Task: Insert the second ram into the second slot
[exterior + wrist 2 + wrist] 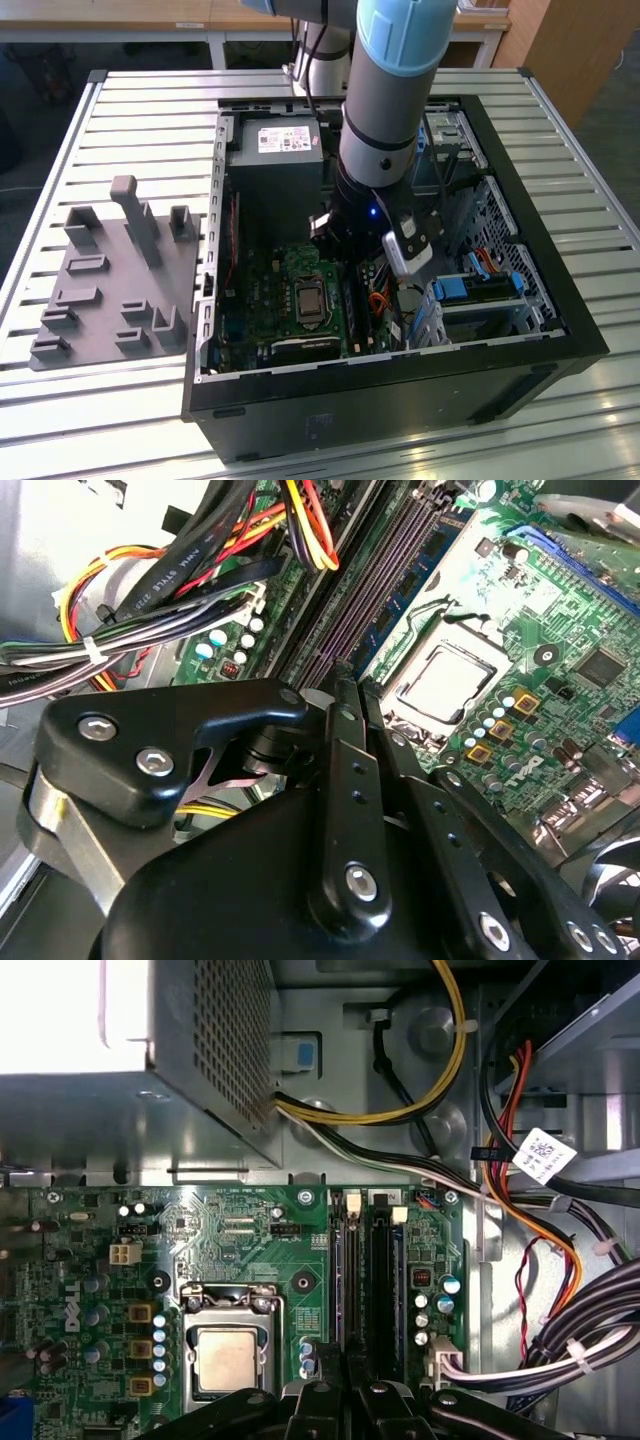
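Second wrist view: gripper (345,685) nearest, fingers (338,780) drawn together, almost no gap; hold on anything cannot be told. First wrist view: second ram (380,1270) apparently dark strip standing in memory slot just ahead of gripper (350,1388), beside neighbouring slot (350,1270). Long axis along slot, pointing from fingers toward power supply (150,1060). Processor (225,1360) on one side, cable bundle (590,1330) on other.

Open computer case (560,330) on slatted table (120,110), with fixture plate (110,290) beside it at the exterior view's left. Inside: motherboard (270,290), processor (225,1358) on it, 4 memory slots (365,1280) just beside.
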Robot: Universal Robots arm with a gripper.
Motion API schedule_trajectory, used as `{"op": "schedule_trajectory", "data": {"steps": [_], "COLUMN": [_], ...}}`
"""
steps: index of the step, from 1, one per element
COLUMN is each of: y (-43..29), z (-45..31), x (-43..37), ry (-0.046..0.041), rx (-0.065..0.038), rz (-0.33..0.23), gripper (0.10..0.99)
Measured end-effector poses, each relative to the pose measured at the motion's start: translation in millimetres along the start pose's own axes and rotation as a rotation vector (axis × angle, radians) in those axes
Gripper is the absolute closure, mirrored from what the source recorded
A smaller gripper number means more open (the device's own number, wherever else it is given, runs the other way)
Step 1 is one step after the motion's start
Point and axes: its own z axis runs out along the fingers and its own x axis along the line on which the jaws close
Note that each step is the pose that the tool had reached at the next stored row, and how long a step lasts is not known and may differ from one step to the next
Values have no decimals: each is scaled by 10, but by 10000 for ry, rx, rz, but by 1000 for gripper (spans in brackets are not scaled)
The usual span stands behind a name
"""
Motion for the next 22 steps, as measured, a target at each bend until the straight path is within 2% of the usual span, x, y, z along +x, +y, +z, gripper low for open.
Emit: {"op": "schedule_trajectory", "data": {"steps": [10, 22], "y": [0, 0], "z": [23, 34], "x": [-30, -65], "ry": [10, 65], "rx": [-2, 0], "rz": [15, 17], "gripper": [949, 949]}}
